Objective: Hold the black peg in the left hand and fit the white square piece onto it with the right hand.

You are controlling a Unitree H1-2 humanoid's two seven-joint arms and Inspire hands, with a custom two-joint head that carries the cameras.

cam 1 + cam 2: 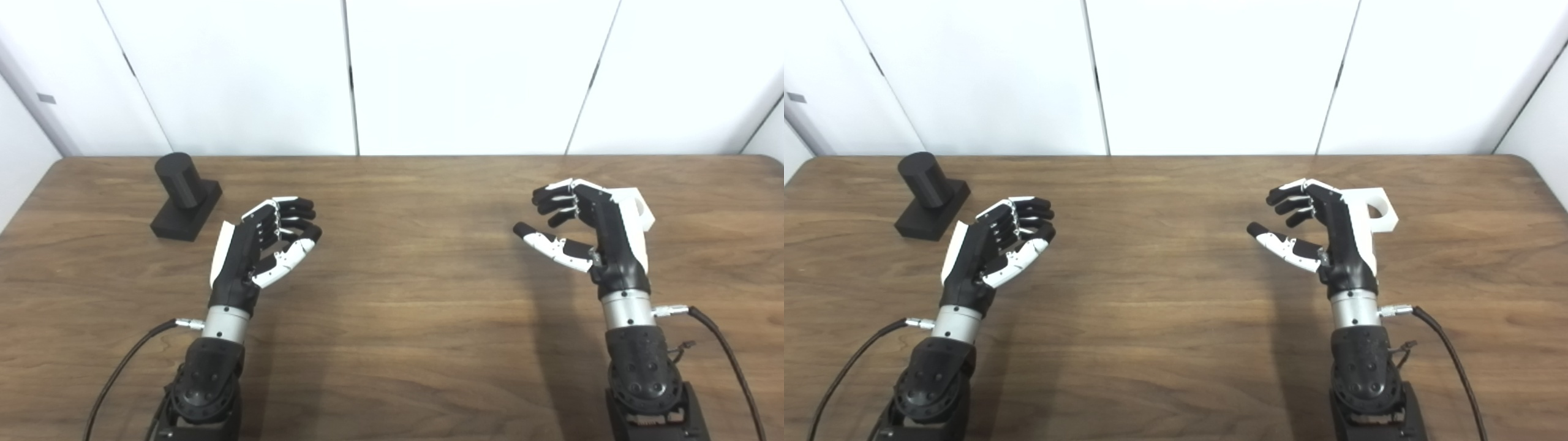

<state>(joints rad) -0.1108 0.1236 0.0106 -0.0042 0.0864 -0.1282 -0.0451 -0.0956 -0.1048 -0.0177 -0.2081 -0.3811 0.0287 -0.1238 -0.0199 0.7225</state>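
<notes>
The wooden table (392, 343) fills most of the scene, with plain white wall panels (245, 73) standing along its far edge. Two arms rise from the near edge. The left hand (266, 242) hangs above the left half of the table, fingers loosely curled and apart, holding nothing. The right hand (1323, 229) is poised the same way over the right half, thumb stretched toward the middle, also empty.

The black peg (180, 180) stands upright on its black square base at the far left of the table, its round shaft pointing straight up. It lies just beyond and to the left of the left hand, clearly apart from it; that hand is much the nearer of the two.

The white square piece (1375, 211), with a round hole through it, lies flat on the table just behind the right hand, on its far right side and partly hidden by it. I'd judge nothing is grasped yet, so each hand's first move is outward and away.
</notes>
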